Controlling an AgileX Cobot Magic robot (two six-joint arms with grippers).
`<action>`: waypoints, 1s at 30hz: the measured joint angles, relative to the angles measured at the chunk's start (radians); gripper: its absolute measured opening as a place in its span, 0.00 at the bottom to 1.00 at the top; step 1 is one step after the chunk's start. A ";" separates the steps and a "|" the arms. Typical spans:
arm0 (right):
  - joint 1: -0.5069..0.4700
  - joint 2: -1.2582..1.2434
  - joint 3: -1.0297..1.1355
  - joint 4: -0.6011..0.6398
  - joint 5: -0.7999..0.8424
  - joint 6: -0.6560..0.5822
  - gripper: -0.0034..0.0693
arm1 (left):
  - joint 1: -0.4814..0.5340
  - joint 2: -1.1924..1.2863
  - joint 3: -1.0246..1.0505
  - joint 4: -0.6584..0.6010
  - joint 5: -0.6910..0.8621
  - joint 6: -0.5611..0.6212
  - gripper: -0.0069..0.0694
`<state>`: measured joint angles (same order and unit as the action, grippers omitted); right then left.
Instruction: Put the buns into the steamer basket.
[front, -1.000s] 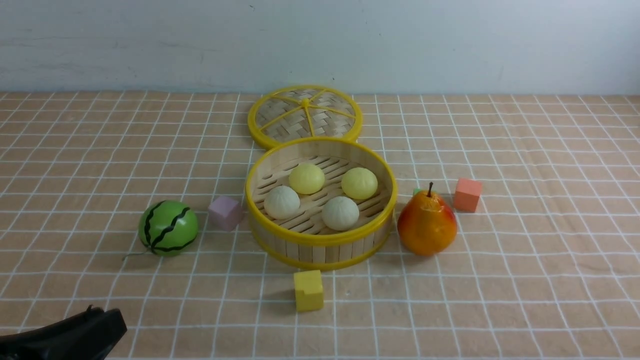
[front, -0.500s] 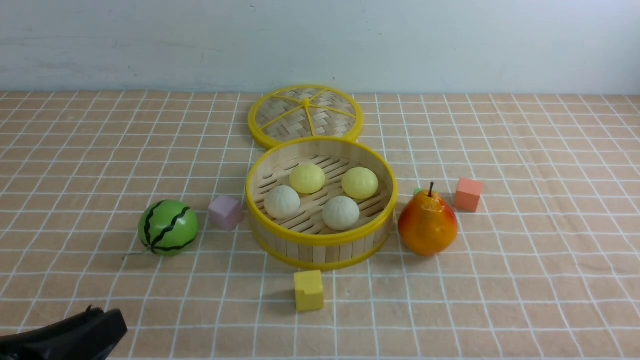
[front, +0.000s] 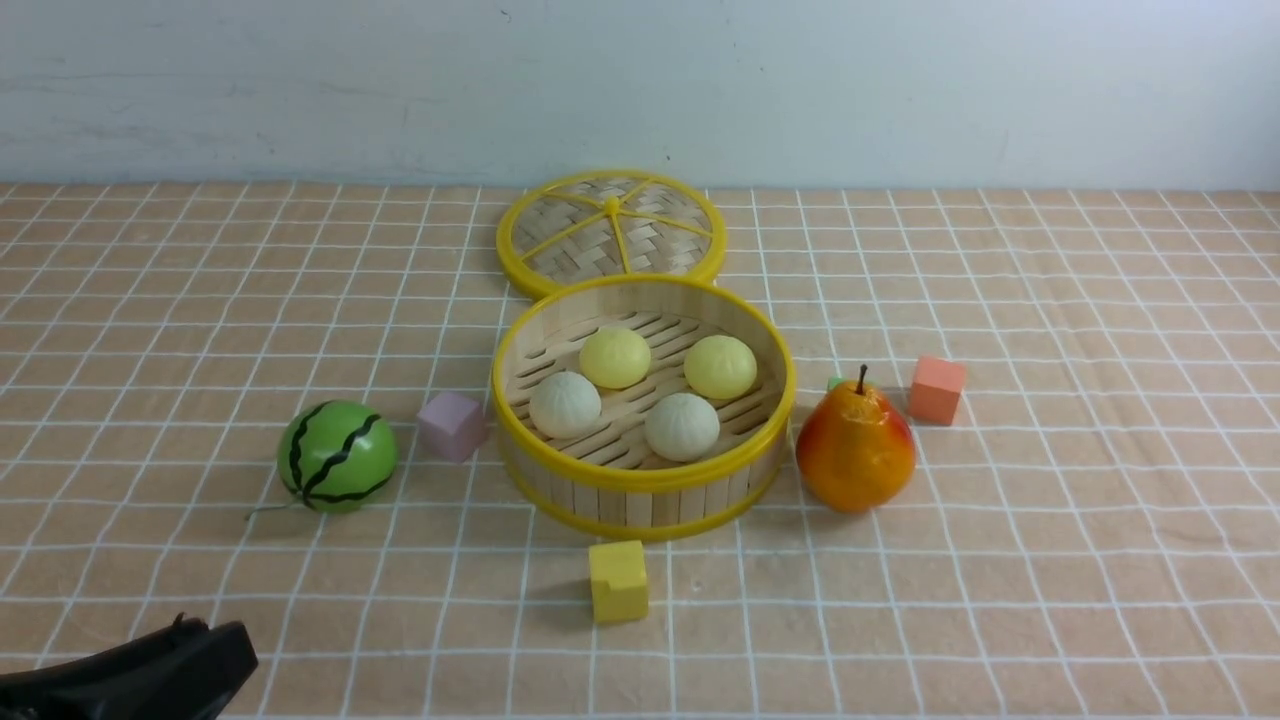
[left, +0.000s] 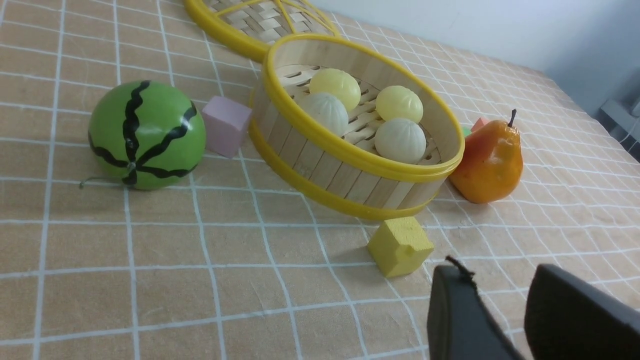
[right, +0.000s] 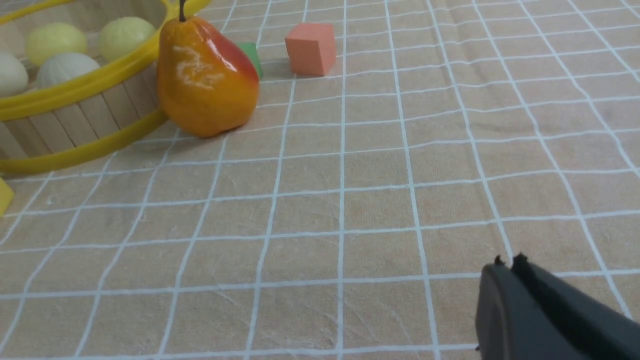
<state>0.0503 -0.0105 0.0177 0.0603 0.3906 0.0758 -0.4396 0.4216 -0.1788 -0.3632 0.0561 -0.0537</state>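
Observation:
The steamer basket (front: 640, 480) stands mid-table, also in the left wrist view (left: 350, 175). Several buns lie inside it: two pale yellow (front: 615, 357) (front: 720, 366) and two off-white pleated (front: 565, 404) (front: 682, 426). In the left wrist view they show as well (left: 335, 87) (left: 400, 140). My left gripper (left: 495, 280) is open and empty, raised at the near left (front: 210, 650), well short of the basket. My right gripper (right: 507, 262) is shut and empty, near the table's front right, outside the front view.
The woven lid (front: 610, 232) lies behind the basket. A watermelon ball (front: 336, 456) and a pink cube (front: 452, 424) sit left of it, a pear (front: 855, 450), a green cube (right: 250, 57) and an orange cube (front: 936, 389) right of it, a yellow cube (front: 618, 580) in front.

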 joint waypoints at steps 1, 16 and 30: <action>0.000 0.000 0.000 0.000 0.000 0.000 0.06 | 0.000 0.000 0.000 0.000 0.000 0.000 0.36; 0.000 0.000 0.000 0.000 0.000 0.000 0.09 | 0.295 -0.238 0.038 0.176 0.060 -0.030 0.10; 0.000 -0.001 0.000 0.001 0.000 0.000 0.12 | 0.427 -0.432 0.209 0.247 0.320 -0.131 0.07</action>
<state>0.0503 -0.0115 0.0177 0.0612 0.3908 0.0758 -0.0121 -0.0103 0.0303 -0.1166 0.3763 -0.1850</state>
